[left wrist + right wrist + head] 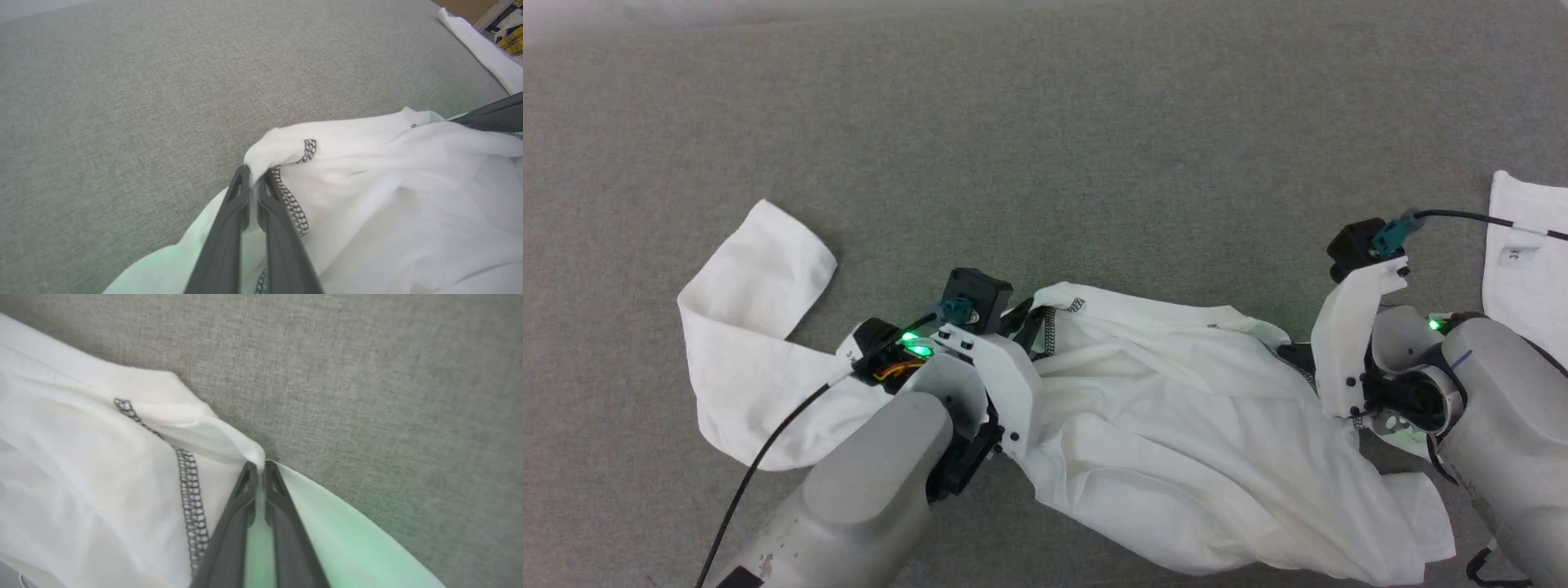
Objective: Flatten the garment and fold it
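Note:
The garment [1176, 425], a thin white top with dark zigzag seam stitching [292, 204], lies crumpled on the grey cloth surface [1045, 122]. One sleeve [747, 327] trails off to the left. My left gripper [255, 173] is shut on a bunched fold of the garment's upper left edge, beside a stitched seam. My right gripper [261, 465] is shut on a corner of the garment's upper right edge, with a seam [188, 477] running just left of the fingers. In the head view both wrists stand over the garment, left gripper [1023, 317] and right gripper [1297, 358].
Another white cloth [1523, 245] with a small label lies at the right edge; it also shows as a white cloth [482, 45] in the left wrist view, next to a yellow-and-black patterned item [510, 36]. Bare grey surface stretches beyond the garment.

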`<state>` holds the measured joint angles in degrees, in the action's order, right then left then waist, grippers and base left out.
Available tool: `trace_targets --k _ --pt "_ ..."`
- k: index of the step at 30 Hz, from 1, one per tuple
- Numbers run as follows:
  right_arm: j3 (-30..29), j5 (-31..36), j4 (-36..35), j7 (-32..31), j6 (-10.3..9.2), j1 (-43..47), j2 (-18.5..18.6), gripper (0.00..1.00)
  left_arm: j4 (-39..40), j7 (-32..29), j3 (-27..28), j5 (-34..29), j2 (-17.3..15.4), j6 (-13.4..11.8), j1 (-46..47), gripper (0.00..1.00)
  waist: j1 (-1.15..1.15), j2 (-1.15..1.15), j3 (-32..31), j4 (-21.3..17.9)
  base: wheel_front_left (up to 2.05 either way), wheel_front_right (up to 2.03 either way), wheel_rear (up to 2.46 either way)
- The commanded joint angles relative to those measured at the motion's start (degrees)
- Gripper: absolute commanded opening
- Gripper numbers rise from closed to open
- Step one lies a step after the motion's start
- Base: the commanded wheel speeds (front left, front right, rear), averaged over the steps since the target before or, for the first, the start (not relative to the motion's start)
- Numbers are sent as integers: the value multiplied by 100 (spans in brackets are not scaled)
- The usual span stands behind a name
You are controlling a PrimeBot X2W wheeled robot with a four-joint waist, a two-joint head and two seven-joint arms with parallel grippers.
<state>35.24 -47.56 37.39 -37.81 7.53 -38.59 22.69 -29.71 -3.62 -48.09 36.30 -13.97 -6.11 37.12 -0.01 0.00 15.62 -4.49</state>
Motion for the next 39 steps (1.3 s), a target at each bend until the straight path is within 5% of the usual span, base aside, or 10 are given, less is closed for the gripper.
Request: trace_targets --k 1,6,10,23,39 --pt "312 -84 263 -187 -4 419 -183 0 19 -17 1 11 -53 -9 17 0 1 0 -5 -6 0 0 0" --pt "484 -201 143 216 -4 222 -53 0 47 82 18 46 -92 0 -43 0 1 0 -123 -24 0 0 0" --pt "360 37 16 1301 -4 -89 159 0 106 329 116 54 -152 -32 -40 0 1 0 -384 -27 0 0 0" --pt "-861 1029 361 3336 -4 -1538 -91 0 142 960 921 107 -426 -161 1203 0 1 0 -1050 -97 0 0 0" --pt "-2289 2590 1170 4847 -4 -5010 -793 0 -1765 1377 1652 -277 -639 -106 5312 0 1 0 846 -593 0 0 0"
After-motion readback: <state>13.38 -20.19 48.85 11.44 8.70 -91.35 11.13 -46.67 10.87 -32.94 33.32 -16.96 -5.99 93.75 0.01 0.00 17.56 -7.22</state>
